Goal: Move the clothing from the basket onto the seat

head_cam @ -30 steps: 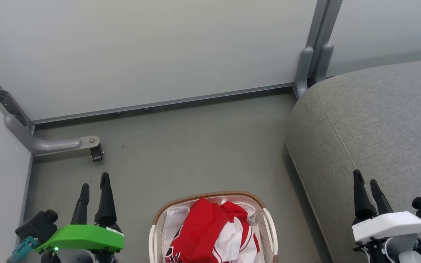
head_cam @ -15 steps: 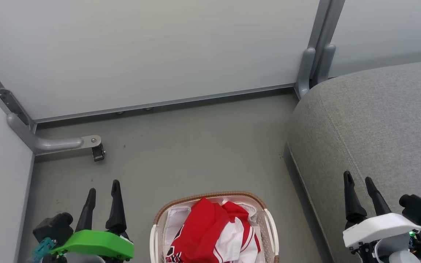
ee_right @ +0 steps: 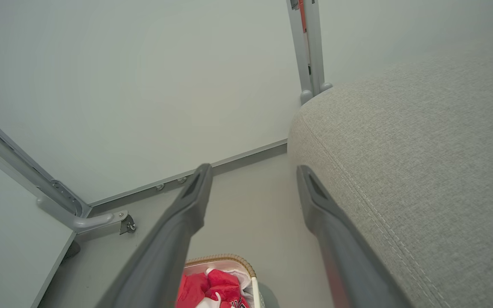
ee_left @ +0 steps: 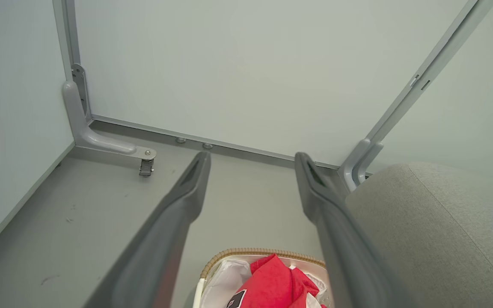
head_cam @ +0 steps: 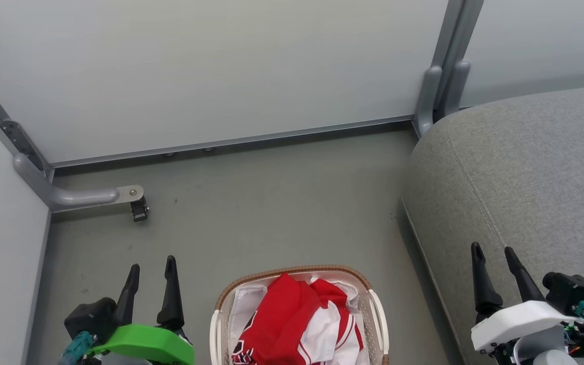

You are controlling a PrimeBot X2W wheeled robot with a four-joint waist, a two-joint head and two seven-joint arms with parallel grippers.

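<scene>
The red clothes (head_cam: 292, 324) all lay in the basket (head_cam: 292, 270) on the floor (head_cam: 271, 203), next to the grey seat (head_cam: 525, 167). Nothing was moved yet. The left gripper (head_cam: 152, 262) and right gripper (head_cam: 491, 248) stood spread, holding nothing.

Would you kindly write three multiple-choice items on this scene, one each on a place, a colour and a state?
1. Where does the clothing lie?
A in the basket
B spread on the floor
C hanging from a gripper

2. What colour is the basket's rim?
A blue
B brown
C black

3. How do the left gripper and right gripper stand?
A both open, empty
B both shut
C left shut on the clothing

Answers:
1 A, the red heap sits inside the rim.
2 B, a woven brown band.
3 A, fingers apart with nothing between.
</scene>
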